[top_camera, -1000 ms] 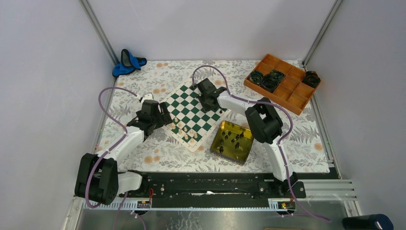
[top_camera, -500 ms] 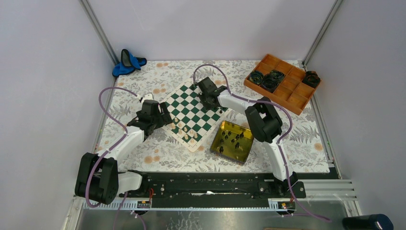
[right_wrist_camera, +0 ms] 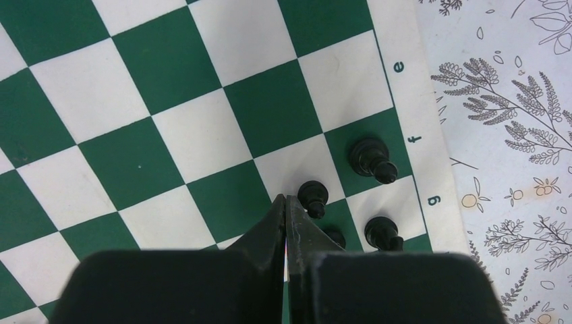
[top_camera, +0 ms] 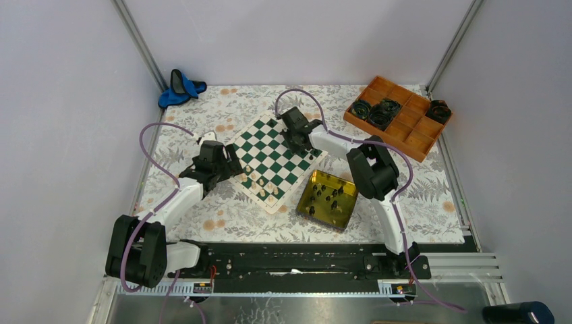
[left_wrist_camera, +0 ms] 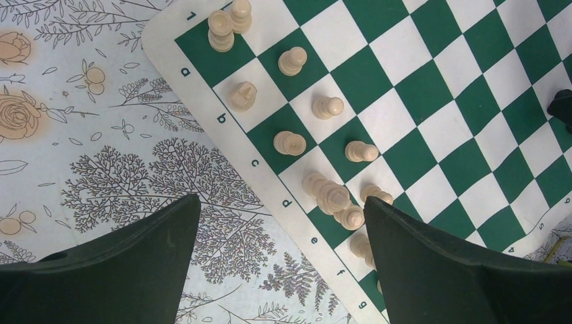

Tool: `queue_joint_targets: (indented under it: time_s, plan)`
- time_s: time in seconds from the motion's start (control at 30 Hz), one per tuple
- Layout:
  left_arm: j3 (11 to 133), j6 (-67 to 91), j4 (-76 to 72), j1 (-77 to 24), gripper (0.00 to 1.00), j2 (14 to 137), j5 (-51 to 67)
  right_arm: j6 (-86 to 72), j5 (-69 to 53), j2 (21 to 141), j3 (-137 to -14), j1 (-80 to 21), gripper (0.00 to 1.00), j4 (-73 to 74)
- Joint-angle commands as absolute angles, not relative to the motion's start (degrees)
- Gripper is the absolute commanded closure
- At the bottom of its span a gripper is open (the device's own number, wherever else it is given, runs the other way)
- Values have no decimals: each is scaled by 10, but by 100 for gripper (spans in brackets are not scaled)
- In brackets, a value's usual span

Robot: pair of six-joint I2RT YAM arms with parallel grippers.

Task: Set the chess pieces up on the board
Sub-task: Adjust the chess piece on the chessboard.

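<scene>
The board (top_camera: pixel 268 144), green and white checks with a cream border, lies turned at an angle in the middle of the table. Several cream chess pieces (left_wrist_camera: pixel 291 61) stand on its near-left rows, some leaning together by files d and e (left_wrist_camera: pixel 334 196). My left gripper (left_wrist_camera: pixel 282 201) hangs open over that board edge with nothing between its fingers. My right gripper (right_wrist_camera: pixel 286 198) is shut and empty over the board's far-right corner. A black pawn (right_wrist_camera: pixel 313 196) stands just right of its tips. Two more black pieces (right_wrist_camera: pixel 372 159) stand near files f and g, and another is half hidden under the fingers.
A yellow-gold tin tray (top_camera: pixel 305 192) with several black pieces sits right of the board, under the right arm. An orange compartment tray (top_camera: pixel 405 128) with black coils is at the back right. A blue and black item (top_camera: pixel 179 88) lies at the back left. Walls close in on three sides.
My right gripper has drifted slightly toward the back right over the board, staying shut. The left arm has not moved.
</scene>
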State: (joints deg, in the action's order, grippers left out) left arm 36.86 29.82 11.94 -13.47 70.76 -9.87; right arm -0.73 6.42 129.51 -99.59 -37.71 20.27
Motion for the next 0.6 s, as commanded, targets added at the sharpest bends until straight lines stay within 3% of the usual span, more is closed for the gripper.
queue_joint_targets:
  time_s: [0.0, 0.57]
  plan:
    - [381, 292, 85, -138, 1, 711, -98, -2, 40, 1293, -1025, -375, 100, 199]
    - [379, 294, 83, -138, 1, 709, -92, -7, 48, 1224, -1007, -382, 99, 210]
